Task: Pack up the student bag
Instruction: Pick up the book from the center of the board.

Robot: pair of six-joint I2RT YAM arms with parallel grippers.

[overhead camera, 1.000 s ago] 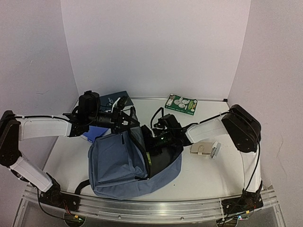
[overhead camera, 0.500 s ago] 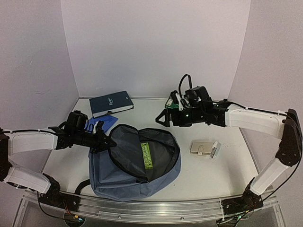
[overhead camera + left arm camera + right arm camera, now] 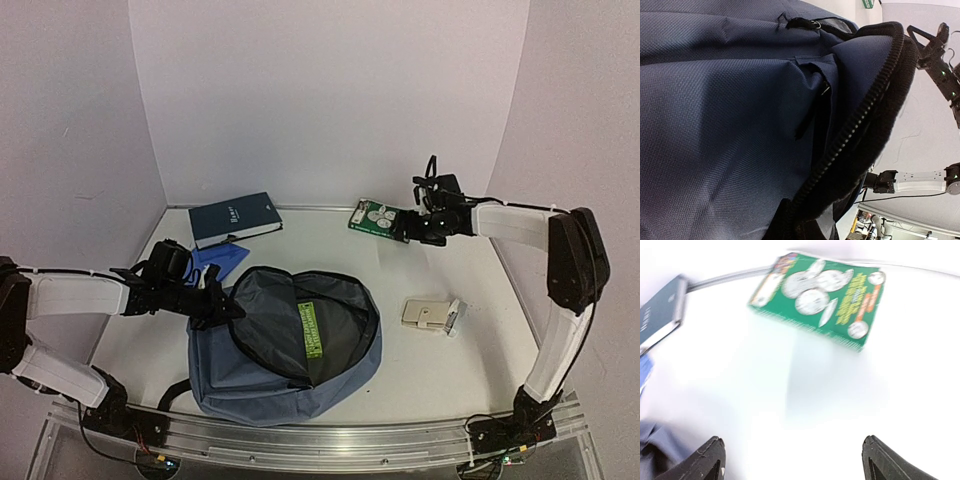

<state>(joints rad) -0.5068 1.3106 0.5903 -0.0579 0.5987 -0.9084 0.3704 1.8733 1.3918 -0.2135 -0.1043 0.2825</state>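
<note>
The bag [image 3: 255,375] lay open near the front of the table [image 3: 450,370], with a green packet [image 3: 311,335] inside. The left claw [image 3: 218,301] sat at its left rim; I could not tell whether it pinched the fabric. The right claw [image 3: 792,456] hung spread wide, just short of the green box [image 3: 820,295]. If the rim slipped free, the mouth could sag shut. A shallow grab might merely shove the flat box toward the back wall.

**Bag fabric fills your left wrist view**

You are looking at the student bag [image 3: 730,125] from very close, and its slate-blue weave covers most of the frame. Its black zipper [image 3: 854,125] curves along the opening's rim from upper right to bottom centre. A pull tab [image 3: 805,23] sits near the top. Beyond the rim, the right arm [image 3: 920,181] shows against a pale background.
</note>
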